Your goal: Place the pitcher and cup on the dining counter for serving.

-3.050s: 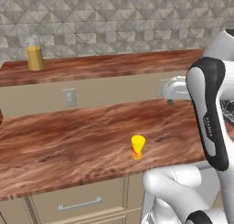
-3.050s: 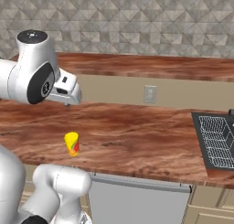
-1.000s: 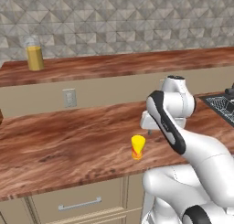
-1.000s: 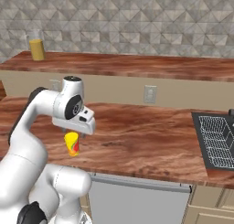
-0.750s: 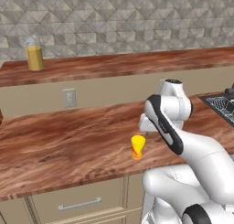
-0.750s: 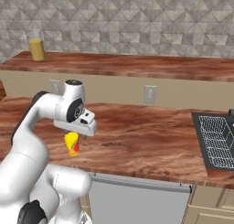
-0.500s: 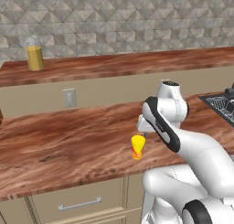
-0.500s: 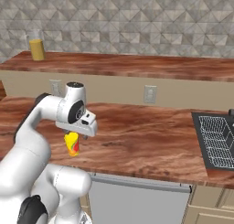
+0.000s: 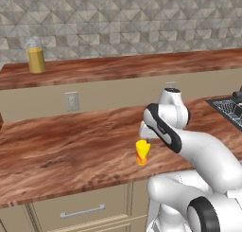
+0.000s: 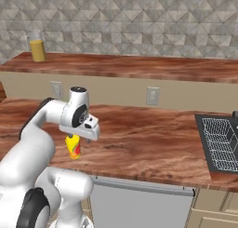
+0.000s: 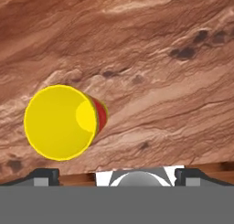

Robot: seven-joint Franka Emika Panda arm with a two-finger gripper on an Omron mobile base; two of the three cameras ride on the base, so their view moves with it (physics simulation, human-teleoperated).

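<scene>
The small yellow cup with a red patch stands upright near the front edge of the lower worktop. My gripper hangs just above it, pointing down, open and holding nothing. Looking down from the hand, the cup lies left of centre, and the fingertips stand wide apart at the bottom. From the right base camera, the cup shows under the gripper. The orange-yellow pitcher stands at the far left of the raised dining counter.
A dark sink with a wire rack is set into the worktop at the right. Wall outlets sit on the beige panel under the dining counter. Drawers with a handle run below the worktop's front edge.
The hand has swung down from high over the worktop and, in the last second, sunk a little closer to the cup. The jaws stayed open; cup and pitcher have not moved.
</scene>
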